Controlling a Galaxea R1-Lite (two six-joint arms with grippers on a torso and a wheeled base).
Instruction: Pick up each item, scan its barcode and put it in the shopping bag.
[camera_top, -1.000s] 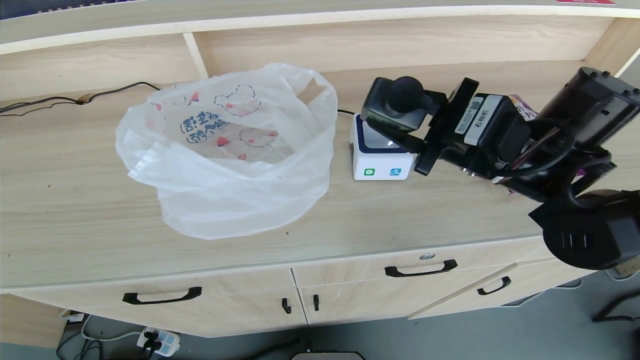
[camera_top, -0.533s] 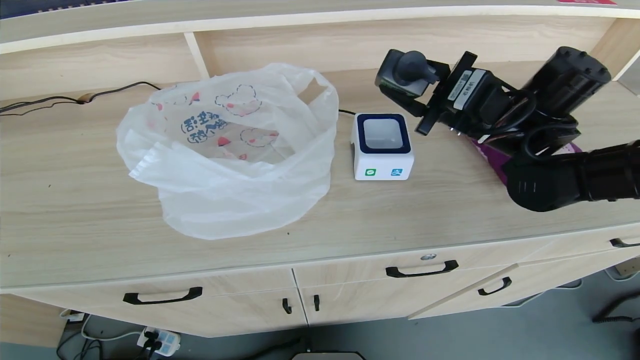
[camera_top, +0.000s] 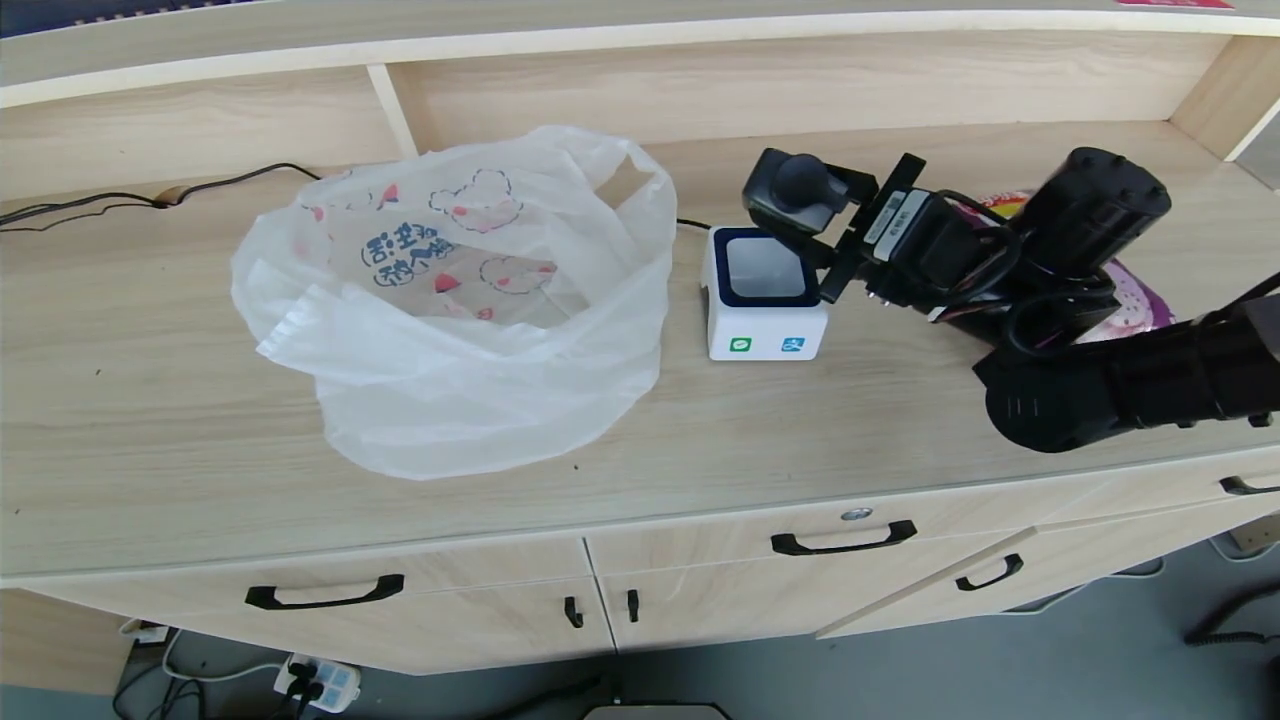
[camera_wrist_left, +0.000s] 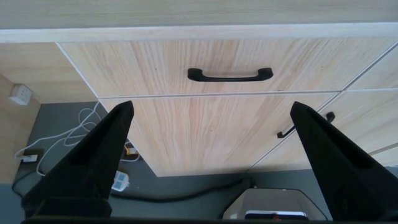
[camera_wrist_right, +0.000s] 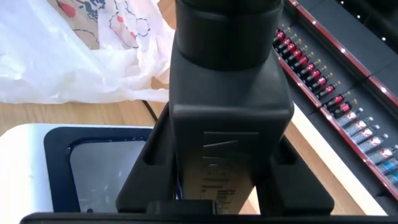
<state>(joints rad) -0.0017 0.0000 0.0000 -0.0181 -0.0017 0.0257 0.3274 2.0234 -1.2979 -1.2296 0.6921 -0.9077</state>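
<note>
My right gripper (camera_top: 818, 212) is shut on a dark boxy bottle (camera_top: 795, 190) with a round black cap, holding it tilted just above the back right corner of the white barcode scanner (camera_top: 765, 325). In the right wrist view the bottle (camera_wrist_right: 227, 112) sits between the two fingers (camera_wrist_right: 144, 168), with the scanner's window (camera_wrist_right: 99, 171) to the left of it. The translucent shopping bag (camera_top: 450, 300) lies open to the scanner's left, and its edge (camera_wrist_right: 74, 56) is just left of the bottle. My left gripper (camera_wrist_left: 211, 162) hangs open below the counter, facing the drawers.
A purple packet (camera_top: 1135, 295) lies on the counter under my right arm. A black cable (camera_top: 150, 200) runs along the back left. The counter's raised back wall (camera_top: 700, 90) stands behind the scanner. A drawer handle (camera_wrist_left: 230, 76) faces the left gripper.
The right arm lifted the bottle up and back off the scanner, then lowered it again to the scanner's back right corner. The bag, the scanner and the left arm stayed put.
</note>
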